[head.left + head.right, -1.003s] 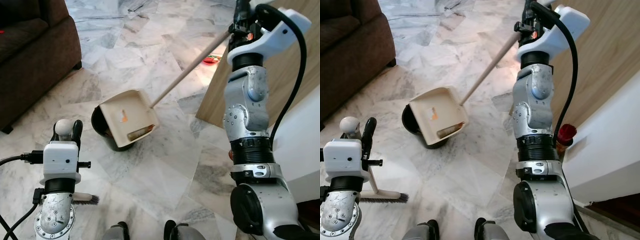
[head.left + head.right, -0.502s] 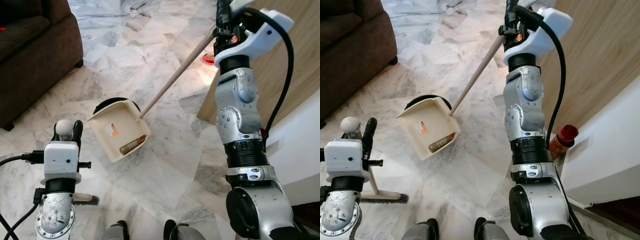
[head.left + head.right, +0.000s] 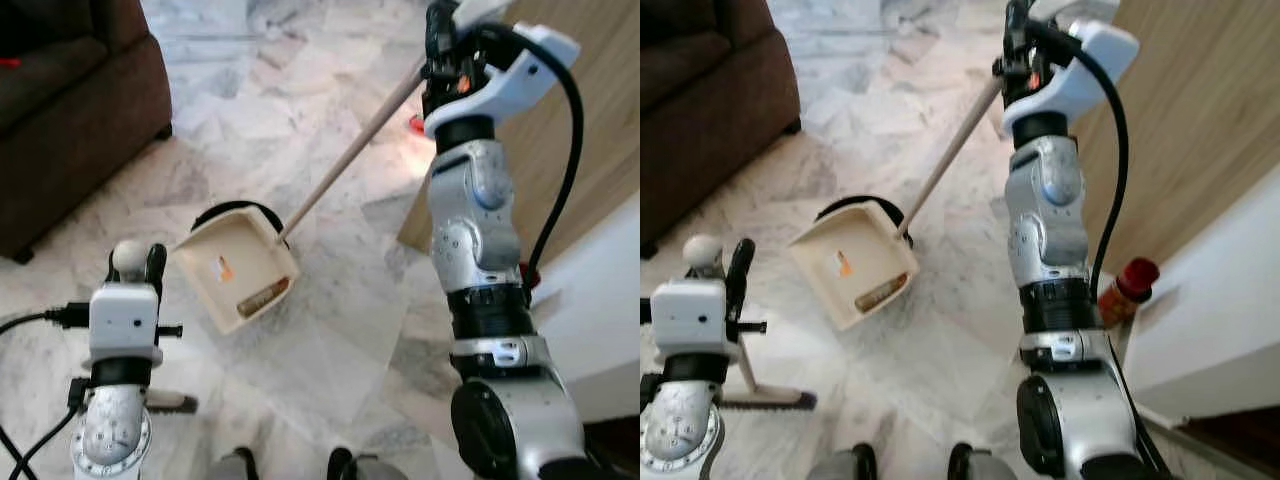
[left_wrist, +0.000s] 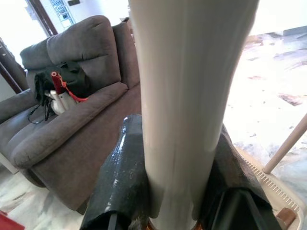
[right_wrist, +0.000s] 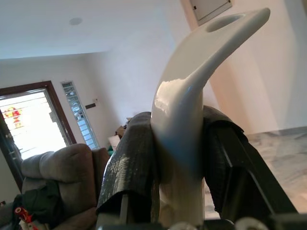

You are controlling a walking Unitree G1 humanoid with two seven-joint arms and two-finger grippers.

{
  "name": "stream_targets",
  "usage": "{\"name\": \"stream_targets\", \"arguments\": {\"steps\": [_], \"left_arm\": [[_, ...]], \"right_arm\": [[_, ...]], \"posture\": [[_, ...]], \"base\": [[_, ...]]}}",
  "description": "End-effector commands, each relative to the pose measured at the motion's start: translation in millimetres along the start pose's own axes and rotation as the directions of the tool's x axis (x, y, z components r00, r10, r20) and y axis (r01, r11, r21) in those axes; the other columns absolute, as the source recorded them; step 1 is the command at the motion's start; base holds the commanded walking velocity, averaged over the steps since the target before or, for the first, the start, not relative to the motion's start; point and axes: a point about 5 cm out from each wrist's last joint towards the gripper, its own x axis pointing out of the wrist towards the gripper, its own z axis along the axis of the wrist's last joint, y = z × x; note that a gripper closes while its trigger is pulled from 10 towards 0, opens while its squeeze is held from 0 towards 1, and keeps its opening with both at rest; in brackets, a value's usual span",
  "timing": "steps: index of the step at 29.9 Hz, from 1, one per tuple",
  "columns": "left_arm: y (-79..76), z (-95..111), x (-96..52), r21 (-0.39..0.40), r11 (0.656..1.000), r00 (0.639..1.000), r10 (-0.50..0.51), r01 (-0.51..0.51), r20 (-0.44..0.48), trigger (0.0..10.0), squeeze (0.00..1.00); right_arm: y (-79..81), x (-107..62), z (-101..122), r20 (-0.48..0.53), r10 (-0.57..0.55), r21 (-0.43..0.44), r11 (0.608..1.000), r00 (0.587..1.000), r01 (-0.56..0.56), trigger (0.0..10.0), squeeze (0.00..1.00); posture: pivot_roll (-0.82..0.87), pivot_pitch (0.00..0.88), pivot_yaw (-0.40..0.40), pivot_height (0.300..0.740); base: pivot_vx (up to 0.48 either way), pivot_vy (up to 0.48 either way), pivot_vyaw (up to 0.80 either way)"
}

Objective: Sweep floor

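Dustpan (image 3: 238,275) held over bin (image 3: 232,211), handle (image 3: 350,150) slanting up-right to right gripper (image 3: 436,60). Left wrist view: left gripper (image 4: 177,191) clamped on broom pole (image 4: 189,96). Right wrist view: fingers (image 5: 132,163) clenched on handle tip (left arm nearer pan).

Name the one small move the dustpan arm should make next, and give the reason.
Probably tip the dustpan further over the black bin. The right gripper is shut on the dustpan's long handle, and the pan sits tilted at the bin's rim with a brown piece of debris lying inside it. The left gripper holds the broom handle upright, off to the side.
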Motion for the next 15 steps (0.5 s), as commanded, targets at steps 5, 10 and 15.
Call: {"name": "stream_targets", "arguments": {"steps": [5, 10, 15], "left_arm": [[3.5, 5.8, -0.8, 0.017, 1.000, 0.999, 0.008, -0.008, 0.033, 10.0, 0.00], [3.6, 6.0, -1.0, 0.018, 1.000, 0.999, 0.008, -0.008, 0.033, 10.0, 0.00], [4.9, 6.1, -0.8, 0.021, 1.000, 0.999, 0.012, -0.013, 0.034, 10.0, 0.00]], "right_arm": [[9.1, 3.0, 18.3, 0.086, 0.037, 0.023, 0.999, 0.996, -0.039, 10.0, 0.00], [10.5, 2.6, 18.3, 0.082, 0.046, 0.025, 0.999, 0.996, -0.048, 10.0, 0.00], [11.3, 2.3, 17.5, 0.079, 0.047, 0.032, 0.998, 0.996, -0.049, 10.0, 0.00]], "posture": [[0.12, 0.194, -0.047, 0.740], [0.12, 0.196, -0.048, 0.740], [0.12, 0.201, -0.049, 0.740]], "base": [[0.290, 0.000, 0.00], [0.302, 0.000, 0.00], [0.302, 0.000, 0.00]]}}
